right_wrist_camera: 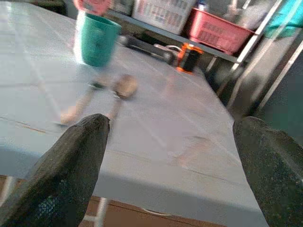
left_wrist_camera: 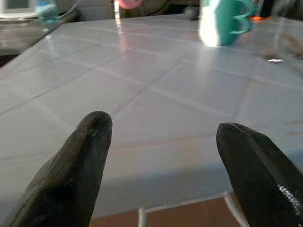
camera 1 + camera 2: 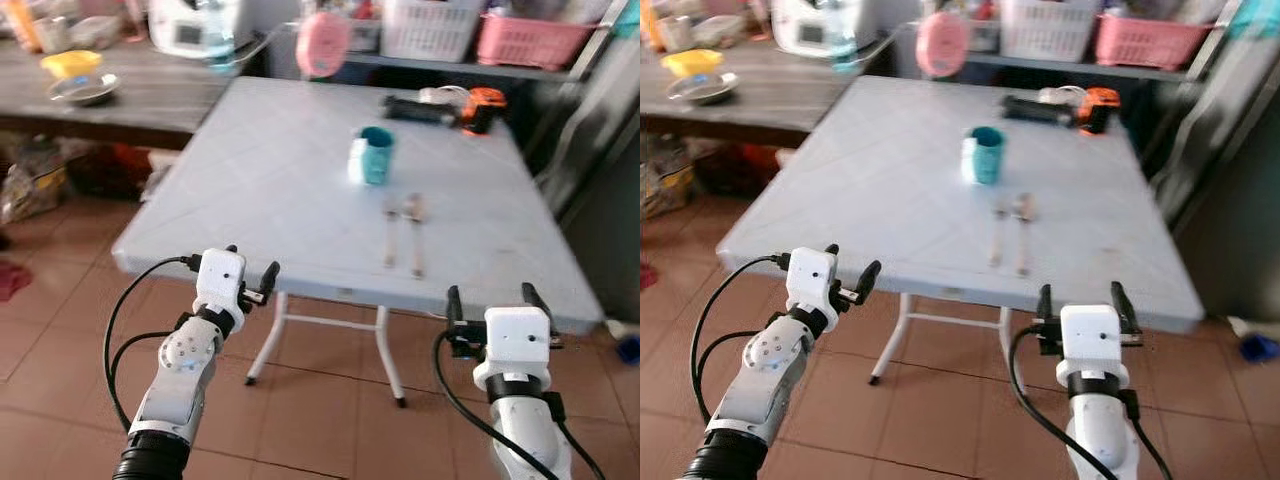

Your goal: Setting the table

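The fork [image 3: 390,235] and spoon [image 3: 414,232] lie side by side on the table [image 3: 250,180], near its front edge, just before the mug [image 3: 374,155]. Both are judged light, stiff and slippery, best pinched mid-handle. The left gripper [image 3: 249,272] and right gripper [image 3: 492,297] are held open, empty, short of the edge.

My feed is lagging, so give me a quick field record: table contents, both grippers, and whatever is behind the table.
table: pale folding table on tile floor
mug: teal, upright, mid-table
cutlery: fork and spoon side by side, nearer than the mug
far edge: orange-black tool
left gripper: fingers open, before near edge, empty
right gripper: fingers open, before near edge, empty
behind: pink basket
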Robot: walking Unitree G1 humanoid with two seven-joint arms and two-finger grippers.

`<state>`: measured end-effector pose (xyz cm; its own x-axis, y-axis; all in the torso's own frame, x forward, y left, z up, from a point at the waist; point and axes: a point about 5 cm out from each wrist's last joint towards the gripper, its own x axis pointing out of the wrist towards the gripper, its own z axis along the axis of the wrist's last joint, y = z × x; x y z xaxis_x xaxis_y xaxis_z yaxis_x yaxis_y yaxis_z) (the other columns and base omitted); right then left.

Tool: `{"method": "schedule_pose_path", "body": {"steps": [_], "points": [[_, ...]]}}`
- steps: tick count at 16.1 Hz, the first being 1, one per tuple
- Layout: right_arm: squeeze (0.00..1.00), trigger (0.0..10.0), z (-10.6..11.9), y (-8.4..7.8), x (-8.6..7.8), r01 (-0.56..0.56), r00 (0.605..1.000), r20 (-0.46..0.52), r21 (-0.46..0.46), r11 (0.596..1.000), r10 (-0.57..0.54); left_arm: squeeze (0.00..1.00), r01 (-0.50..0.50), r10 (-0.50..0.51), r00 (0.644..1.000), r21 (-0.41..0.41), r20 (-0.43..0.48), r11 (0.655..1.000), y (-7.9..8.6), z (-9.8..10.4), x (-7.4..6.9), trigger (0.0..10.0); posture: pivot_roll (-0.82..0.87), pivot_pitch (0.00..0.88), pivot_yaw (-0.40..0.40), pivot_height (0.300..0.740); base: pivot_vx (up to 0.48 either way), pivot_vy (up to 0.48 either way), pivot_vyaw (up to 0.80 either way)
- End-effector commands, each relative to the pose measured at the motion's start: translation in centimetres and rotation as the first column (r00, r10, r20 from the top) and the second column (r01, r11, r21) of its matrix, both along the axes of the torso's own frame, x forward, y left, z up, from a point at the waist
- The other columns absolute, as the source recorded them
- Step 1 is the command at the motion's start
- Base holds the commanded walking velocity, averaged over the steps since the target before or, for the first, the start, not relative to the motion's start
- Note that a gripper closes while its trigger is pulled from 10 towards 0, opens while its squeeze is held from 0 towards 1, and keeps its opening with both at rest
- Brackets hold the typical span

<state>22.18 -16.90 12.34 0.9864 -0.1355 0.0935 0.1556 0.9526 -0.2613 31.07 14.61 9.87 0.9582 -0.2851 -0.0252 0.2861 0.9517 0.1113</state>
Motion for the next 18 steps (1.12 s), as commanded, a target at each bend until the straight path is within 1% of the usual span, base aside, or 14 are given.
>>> {"method": "schedule_pose_path", "body": {"steps": [1, 8, 11, 15, 18], "points": [[0.00, 10.0, 0.0, -0.3, 0.0, 0.009, 1.000, 0.002, -0.007, 1.000, -0.009, 0.00, -0.005, 0.005, 1.000, 0.000, -0.001, 1.000, 0.0, 0.0, 0.1, 10.0, 0.08, 0.075, -0.015, 0.740, 0.000, 0.386, 0.00], [0.00, 10.0, 0.1, -0.5, -0.2, 0.021, 1.000, 0.004, -0.012, 1.000, -0.021, 0.00, 0.008, -0.008, 1.000, 0.003, -0.003, 1.000, -0.3, -0.1, 0.1, 10.0, 0.07, 0.075, -0.011, 0.740, 0.000, 0.394, 0.00], [0.00, 10.0, 0.1, -0.5, -0.2, 0.023, 1.000, 0.005, -0.015, 1.000, -0.023, 0.00, 0.023, -0.023, 1.000, -0.004, 0.017, 1.000, -0.6, 0.2, 0.1, 10.0, 0.07, 0.076, -0.011, 0.740, 0.000, 0.000, 0.00], [0.00, 10.0, 0.1, -0.6, -0.3, 0.029, 1.000, 0.006, -0.021, 0.999, -0.029, 0.00, 0.046, -0.045, 0.999, -0.020, 0.023, 0.999, -0.9, 0.4, 0.0, 10.0, 0.07, 0.078, -0.014, 0.740, 0.000, 0.000, 0.00], [0.00, 10.0, 0.0, -1.2, -0.5, 0.048, 0.999, 0.001, -0.038, 0.998, -0.048, 0.00, 0.092, -0.091, 0.995, -0.048, 0.026, 0.995, -1.3, 0.5, -0.2, 10.0, 0.07, 0.076, -0.015, 0.740, 0.000, 0.000, 0.00]]}}
